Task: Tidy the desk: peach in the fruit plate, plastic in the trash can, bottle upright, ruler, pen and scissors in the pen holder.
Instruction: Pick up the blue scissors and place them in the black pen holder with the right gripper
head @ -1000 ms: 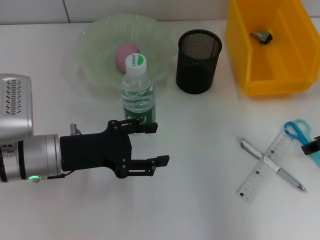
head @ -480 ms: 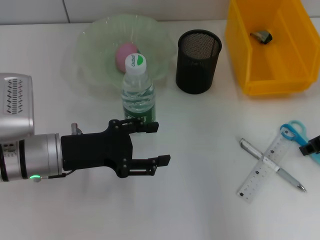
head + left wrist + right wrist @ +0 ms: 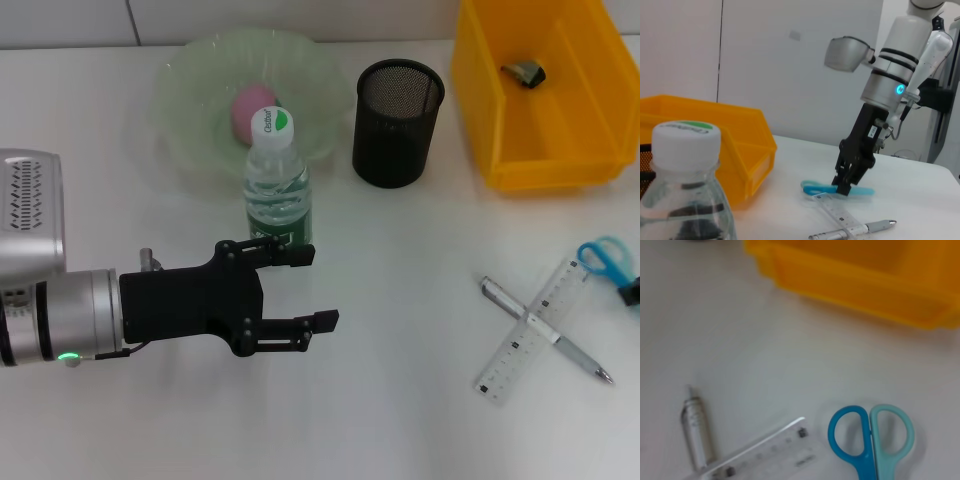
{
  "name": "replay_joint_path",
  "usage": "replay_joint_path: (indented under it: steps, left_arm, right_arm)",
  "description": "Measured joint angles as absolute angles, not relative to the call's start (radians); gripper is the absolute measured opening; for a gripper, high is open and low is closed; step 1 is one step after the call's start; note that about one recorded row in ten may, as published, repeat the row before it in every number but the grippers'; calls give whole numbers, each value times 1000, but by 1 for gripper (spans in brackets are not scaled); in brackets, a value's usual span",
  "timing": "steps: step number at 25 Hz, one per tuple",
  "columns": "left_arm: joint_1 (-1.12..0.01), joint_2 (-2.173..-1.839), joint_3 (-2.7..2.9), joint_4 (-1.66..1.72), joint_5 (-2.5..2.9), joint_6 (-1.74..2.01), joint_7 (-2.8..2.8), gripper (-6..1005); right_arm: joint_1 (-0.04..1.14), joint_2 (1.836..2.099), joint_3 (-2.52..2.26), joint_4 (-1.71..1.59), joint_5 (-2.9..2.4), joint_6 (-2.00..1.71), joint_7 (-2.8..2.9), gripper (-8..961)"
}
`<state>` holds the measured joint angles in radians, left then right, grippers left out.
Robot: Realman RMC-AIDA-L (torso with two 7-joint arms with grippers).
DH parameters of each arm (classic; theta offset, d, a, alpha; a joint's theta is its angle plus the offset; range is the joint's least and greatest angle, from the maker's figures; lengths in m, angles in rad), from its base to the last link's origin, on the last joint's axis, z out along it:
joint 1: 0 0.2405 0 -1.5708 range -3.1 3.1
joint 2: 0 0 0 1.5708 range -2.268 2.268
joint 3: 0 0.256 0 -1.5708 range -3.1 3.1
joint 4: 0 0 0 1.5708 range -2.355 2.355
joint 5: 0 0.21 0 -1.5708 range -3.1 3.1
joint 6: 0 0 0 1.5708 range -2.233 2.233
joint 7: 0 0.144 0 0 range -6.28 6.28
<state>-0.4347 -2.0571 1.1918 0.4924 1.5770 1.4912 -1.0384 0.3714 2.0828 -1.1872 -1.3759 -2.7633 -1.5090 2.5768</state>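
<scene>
With the left gripper (image 3: 300,288) idle and spread open just short of the upright bottle (image 3: 277,180), the right gripper (image 3: 844,186) seems clamped on the scissors (image 3: 604,257) directly beneath it, so it should lift them straight, clear of the ruler (image 3: 533,329) alongside.

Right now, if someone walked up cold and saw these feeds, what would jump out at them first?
Probably the black left gripper, open, low on the robot's left of the white desk, just short of the upright clear plastic water bottle. Next, the bright yellow plastic bin at the far right, holding a small dark scrap. Last, the right gripper, down at the blue-handled scissors beside the crossed clear ruler and silver pen.
</scene>
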Motion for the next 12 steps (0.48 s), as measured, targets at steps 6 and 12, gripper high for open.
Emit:
replay_joint_path:
  steps: [6, 12]
  left_arm:
    - [-435, -2057, 1183, 494, 1575, 1498, -1039, 802]
    - [-434, -2057, 1178, 498, 1575, 1501, -1048, 802]
  right_arm:
    - [337, 2082, -946, -1520, -2733, -1521, 2516, 219]
    - [295, 2083, -761, -1590, -2424, -1443, 2412, 219]
